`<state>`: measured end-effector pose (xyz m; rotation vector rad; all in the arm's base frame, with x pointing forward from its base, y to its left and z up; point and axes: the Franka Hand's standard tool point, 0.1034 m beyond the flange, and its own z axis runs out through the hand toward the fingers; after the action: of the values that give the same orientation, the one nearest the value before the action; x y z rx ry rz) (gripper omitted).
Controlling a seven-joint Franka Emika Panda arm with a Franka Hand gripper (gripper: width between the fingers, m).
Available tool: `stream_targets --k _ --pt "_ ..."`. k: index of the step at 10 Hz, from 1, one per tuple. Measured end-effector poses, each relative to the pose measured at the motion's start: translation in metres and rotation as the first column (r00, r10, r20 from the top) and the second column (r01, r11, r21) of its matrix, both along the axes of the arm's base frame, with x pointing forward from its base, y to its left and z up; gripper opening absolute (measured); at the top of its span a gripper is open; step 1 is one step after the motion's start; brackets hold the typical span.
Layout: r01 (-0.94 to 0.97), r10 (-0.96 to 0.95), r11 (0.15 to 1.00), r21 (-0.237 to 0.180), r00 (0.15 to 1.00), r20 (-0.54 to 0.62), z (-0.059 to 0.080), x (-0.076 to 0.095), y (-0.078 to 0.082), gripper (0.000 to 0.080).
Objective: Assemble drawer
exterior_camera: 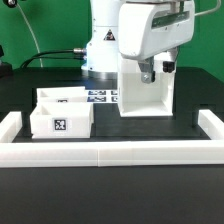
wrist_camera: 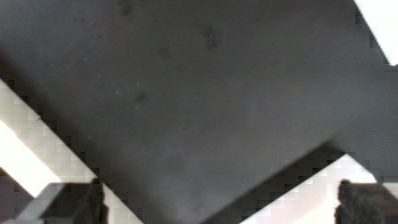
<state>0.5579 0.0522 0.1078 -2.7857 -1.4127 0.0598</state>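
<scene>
The tall white box-shaped housing (exterior_camera: 143, 92) stands upright at the middle right of the black table. My gripper (exterior_camera: 153, 72) hangs at its upper part, with the dark fingers in front of it. In the wrist view the gripper (wrist_camera: 217, 206) is open, its fingertips (wrist_camera: 71, 204) set wide apart. Dark table and a slanting white edge (wrist_camera: 329, 170), probably the housing, lie between them. Two small white trays sit on the exterior view's left. The nearer tray (exterior_camera: 62, 121) shows a square tag, and the other tray (exterior_camera: 60, 97) is right behind it.
The marker board (exterior_camera: 101, 97) lies flat between the trays and the housing. A long low white rail (exterior_camera: 112, 153) runs along the table's front and turns back at both ends. The robot's base (exterior_camera: 100, 45) stands behind.
</scene>
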Motion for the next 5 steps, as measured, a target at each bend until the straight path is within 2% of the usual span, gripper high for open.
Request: stream_targets --k 5 --pt "0.02 -0.02 1.0 0.003 1.0 0.01 0.0012 -0.0006 0.0003 0.065"
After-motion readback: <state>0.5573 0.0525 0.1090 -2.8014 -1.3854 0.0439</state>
